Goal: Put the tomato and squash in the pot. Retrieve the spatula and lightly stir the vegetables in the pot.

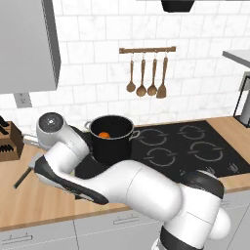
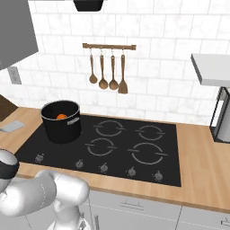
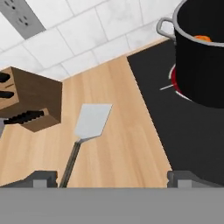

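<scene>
Reaching low over the wooden worktop toward the flat light-grey metal spatula with thin dark handle, lying left of the black hob beside a brown knife block. Gripper spread wide, grasping nothing. Tall black cylindrical pot on the hob's far left burner, something orange inside. Next, probably: descend, close on the handle. White tiled wall behind.

A black cooktop sits in the wooden counter. Above it, on the tiled wall, a rail carries four wooden utensils. Left of the cooktop stands a knife block.
</scene>
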